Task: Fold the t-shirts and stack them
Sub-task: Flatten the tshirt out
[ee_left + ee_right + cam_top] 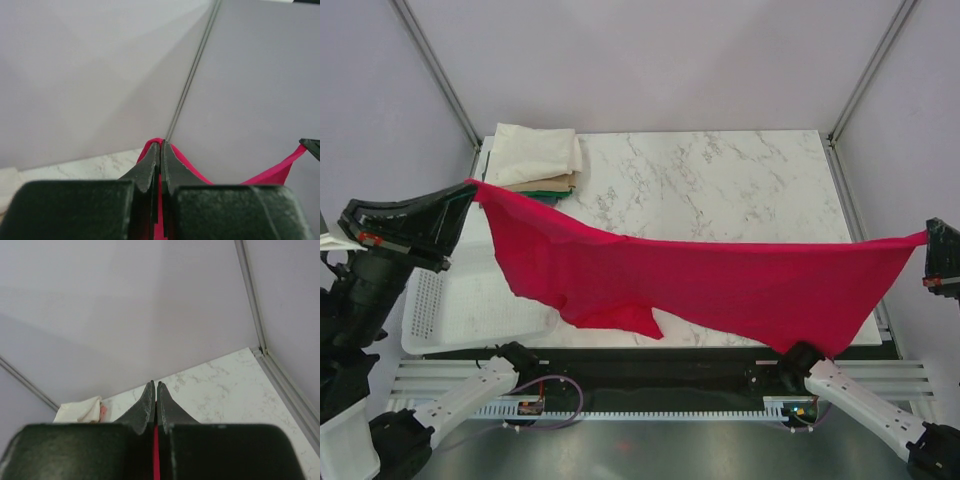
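Note:
A crimson-red t-shirt (700, 280) hangs stretched in the air across the table between both grippers. My left gripper (470, 188) is shut on its left corner, high at the table's left side; red cloth (200, 172) shows round the closed jaws in the left wrist view. My right gripper (926, 240) is shut on its right corner at the far right edge; a thin red strip (156, 450) shows between its jaws. A stack of folded shirts (533, 160), cream on top with tan and green below, lies at the table's far left corner, also in the right wrist view (80, 410).
A white perforated plastic basket (460, 310) sits at the table's left front, partly under the hanging cloth. The marble tabletop (720, 190) shows behind the shirt. Grey walls and metal frame posts (438, 70) enclose the space.

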### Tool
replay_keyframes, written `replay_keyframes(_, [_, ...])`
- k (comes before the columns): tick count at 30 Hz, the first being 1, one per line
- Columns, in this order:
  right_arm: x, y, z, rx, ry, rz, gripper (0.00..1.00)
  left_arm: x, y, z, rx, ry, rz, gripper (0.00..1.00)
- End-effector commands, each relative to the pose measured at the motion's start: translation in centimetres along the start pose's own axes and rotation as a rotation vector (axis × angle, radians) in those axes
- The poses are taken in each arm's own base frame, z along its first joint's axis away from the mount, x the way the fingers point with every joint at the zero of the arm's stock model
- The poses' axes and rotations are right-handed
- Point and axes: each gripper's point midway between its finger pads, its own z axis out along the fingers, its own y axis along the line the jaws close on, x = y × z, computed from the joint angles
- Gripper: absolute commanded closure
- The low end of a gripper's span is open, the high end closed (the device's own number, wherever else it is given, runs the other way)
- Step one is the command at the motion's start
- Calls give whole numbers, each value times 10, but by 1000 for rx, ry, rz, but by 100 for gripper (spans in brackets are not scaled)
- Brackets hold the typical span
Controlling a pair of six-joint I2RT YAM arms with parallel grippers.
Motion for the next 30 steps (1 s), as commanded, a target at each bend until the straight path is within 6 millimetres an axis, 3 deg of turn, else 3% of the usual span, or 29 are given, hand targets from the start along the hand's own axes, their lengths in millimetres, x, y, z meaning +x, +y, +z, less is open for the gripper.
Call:
replay_keyframes(1, [-58,8,8,38,-163,-5,100,-47,-25,34,94,-103,108,98])
replay_keyframes(3, [-69,13,26,121,-168,-39,100,-53,-26,49,88,-110,127,98])
replay_keyframes(4, [-69,16,41,197,-155,-95,100,-52,-17,70,37,-102,133,98])
replay_keyframes(5, [-69,9,40,235,-155,-117,100,-53,-13,81,8,-103,132,98])
replay_keyframes(6, [-58,19,60,283,-120,-179,100,-41,-5,95,-28,-60,135,98])
replay_keyframes(7, [-47,24,71,308,-81,-251,100,-47,1,101,-75,-69,132,98])
replay_keyframes(8, [-28,26,86,410,-40,-325,100,-14,15,135,-123,23,137,98])
replay_keyframes(10, [13,38,103,441,33,-482,100,22,36,158,-209,126,135,98])
replay_keyframes(11, [26,45,113,459,25,-485,100,67,53,185,-255,228,145,98])
replay_keyframes(12, [66,50,129,470,74,-586,100,90,66,197,-285,286,138,98])
replay_keyframes(13, [80,41,142,512,84,-620,100,127,78,205,-300,391,98,98])
replay_keyframes(14, [111,37,166,529,116,-636,100,151,104,213,-349,452,77,98])
replay_keyframes(15, [143,21,181,549,173,-675,100,213,136,232,-398,587,56,98])
replay_keyframes(16, [166,-9,207,555,236,-659,100,242,155,238,-430,646,36,98])
replay_keyframes(17, [214,-32,235,585,325,-639,100,259,175,246,-455,681,29,98])
replay_keyframes(18, [241,-53,252,603,389,-629,100,333,214,256,-508,819,13,98])
replay_keyframes(19, [259,-81,271,633,444,-609,100,330,217,277,-478,788,-3,95])
replay_keyframes(20, [321,-109,285,666,601,-658,100,358,238,274,-506,865,-29,75])
replay_keyframes(21, [315,-105,308,677,589,-630,96,374,248,278,-504,891,-54,58])
replay_keyframes(22, [326,-116,315,712,630,-639,73,404,259,275,-514,942,-110,47])
replay_keyframes(23, [358,-128,314,725,741,-669,58,407,269,270,-541,949,-121,33])
replay_keyframes(25, [354,-124,323,721,719,-637,19,412,273,253,-583,985,-111,28])
replay_keyframes(26, [347,-115,326,688,692,-603,15,413,271,248,-575,994,-107,28])
replay_keyframes(28, [351,-117,314,685,697,-591,6,412,273,238,-588,1003,-80,27])
replay_keyframes(29, [340,-111,311,671,673,-567,6,393,267,237,-583,974,-68,27])
replay_keyframes(30, [345,-114,301,668,700,-567,5,386,264,234,-583,968,-60,27])
